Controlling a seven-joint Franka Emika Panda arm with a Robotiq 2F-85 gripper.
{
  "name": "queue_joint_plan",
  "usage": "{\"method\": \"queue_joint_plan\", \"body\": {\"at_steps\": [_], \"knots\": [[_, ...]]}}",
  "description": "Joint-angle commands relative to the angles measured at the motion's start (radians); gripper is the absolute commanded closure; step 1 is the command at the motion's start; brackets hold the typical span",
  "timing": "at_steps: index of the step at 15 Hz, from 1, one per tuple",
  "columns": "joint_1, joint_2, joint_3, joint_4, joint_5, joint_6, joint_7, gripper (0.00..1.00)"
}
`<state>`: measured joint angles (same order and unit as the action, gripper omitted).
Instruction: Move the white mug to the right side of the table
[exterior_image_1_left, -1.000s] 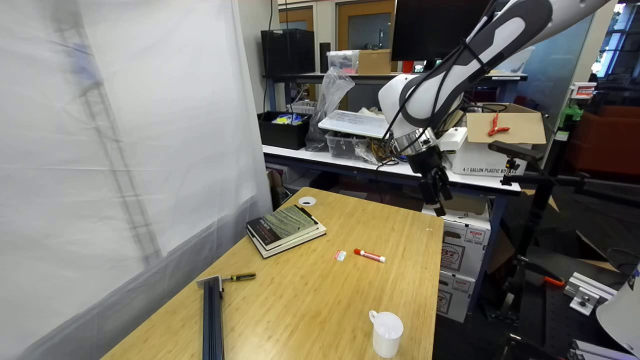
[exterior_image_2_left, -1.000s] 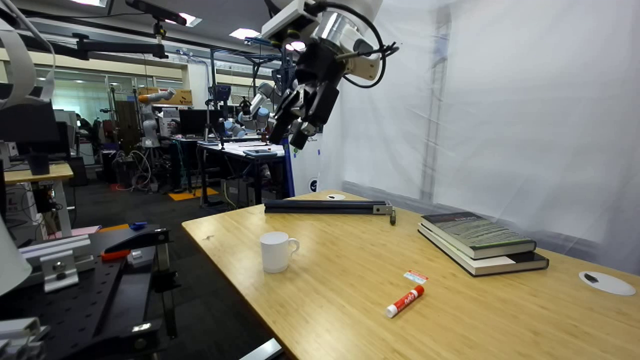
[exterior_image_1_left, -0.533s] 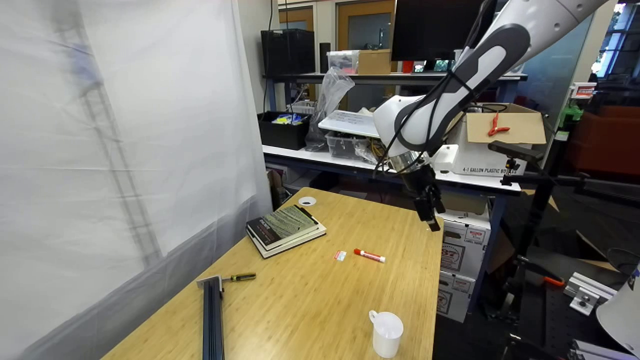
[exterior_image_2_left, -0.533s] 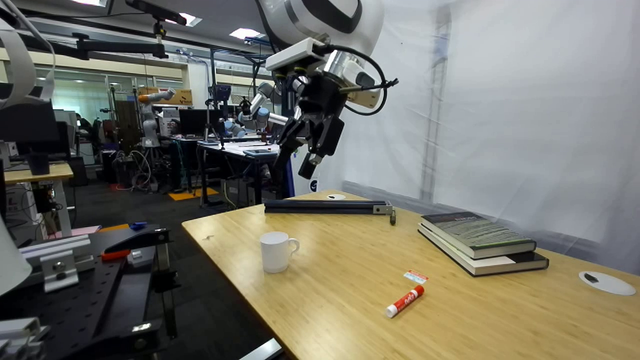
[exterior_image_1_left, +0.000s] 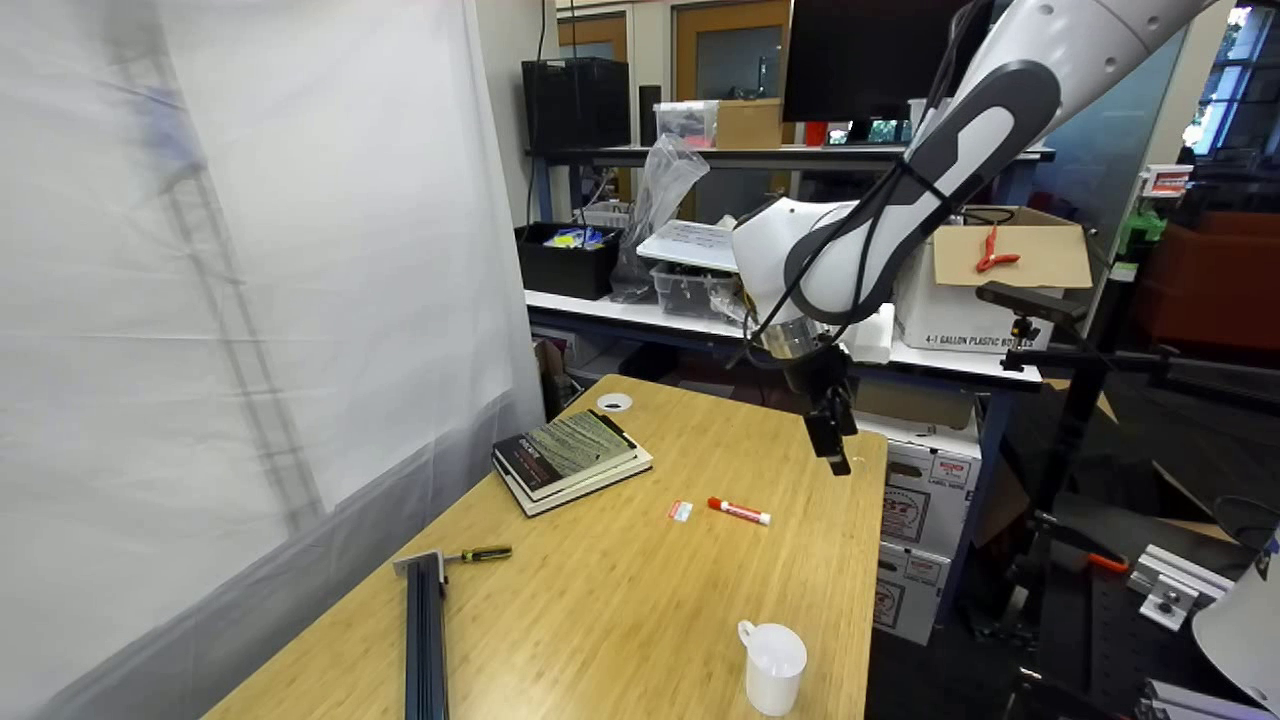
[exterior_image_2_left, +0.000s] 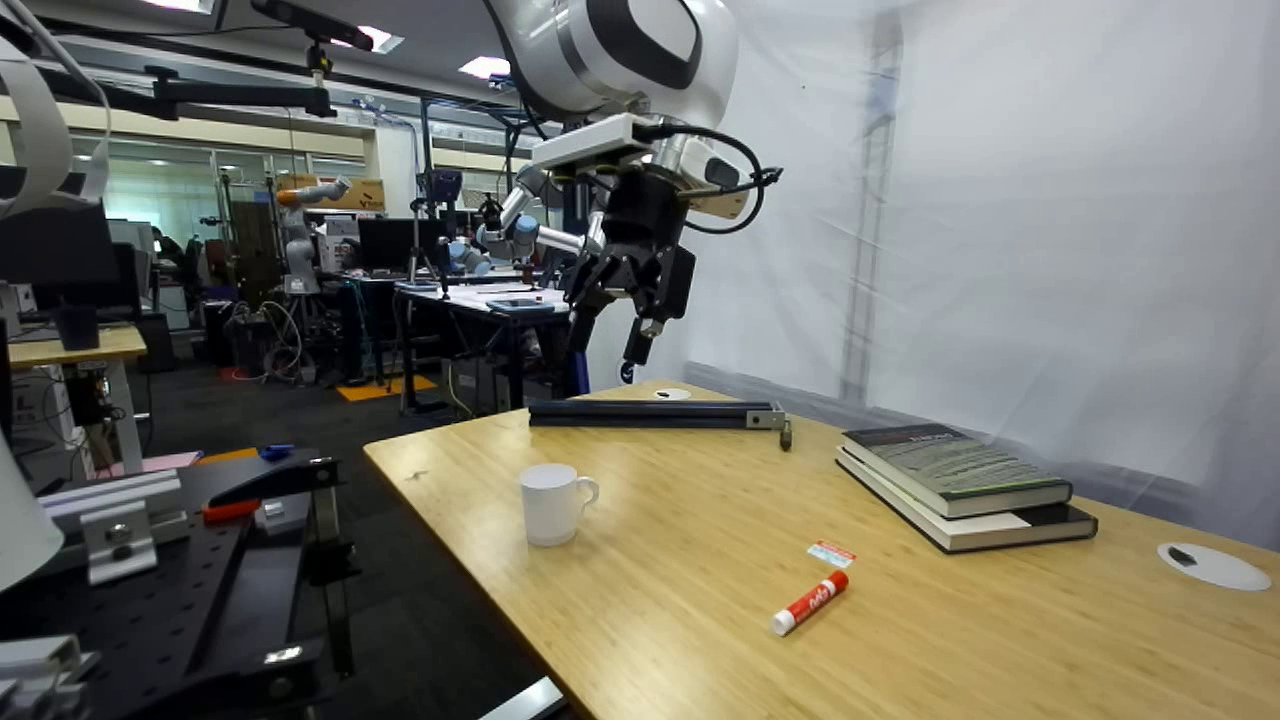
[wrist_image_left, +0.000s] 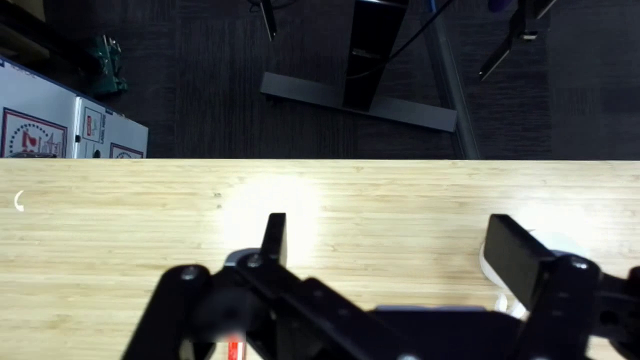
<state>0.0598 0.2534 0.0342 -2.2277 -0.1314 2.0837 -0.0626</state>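
Note:
The white mug (exterior_image_1_left: 775, 672) stands upright on the wooden table (exterior_image_1_left: 600, 610), near its long edge. In an exterior view its handle (exterior_image_2_left: 588, 491) points right. My gripper (exterior_image_1_left: 838, 468) is open and empty, in the air over the table. In an exterior view the gripper (exterior_image_2_left: 608, 352) hangs well above the mug (exterior_image_2_left: 550, 508), fingers pointing down. In the wrist view the open gripper (wrist_image_left: 388, 220) has bare wood between its fingers. The mug (wrist_image_left: 557, 241) shows partly behind the right finger, which hides much of it, outside the jaws.
A red marker (exterior_image_1_left: 740, 511) and a small card (exterior_image_1_left: 680, 511) lie on the table. Two stacked books (exterior_image_2_left: 960, 480) lie by the curtain side. A dark rail (exterior_image_2_left: 650, 414) and a screwdriver (exterior_image_1_left: 487, 553) lie on the table too. The table edge (wrist_image_left: 320, 161) crosses the wrist view.
My gripper has moved lower over the table and turned to point more straight down. It stays open. The mug and the other things have not moved.

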Motion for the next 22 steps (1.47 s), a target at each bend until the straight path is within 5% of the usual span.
{"method": "queue_joint_plan", "body": {"at_steps": [1, 14, 22], "knots": [[0.011, 0.033, 0.008, 0.018, -0.023, 0.041, 0.020, 0.00], [0.092, 0.287, 0.028, 0.161, -0.009, 0.184, 0.104, 0.00], [0.110, 0.308, 0.031, 0.195, -0.005, 0.176, 0.108, 0.00]]}}
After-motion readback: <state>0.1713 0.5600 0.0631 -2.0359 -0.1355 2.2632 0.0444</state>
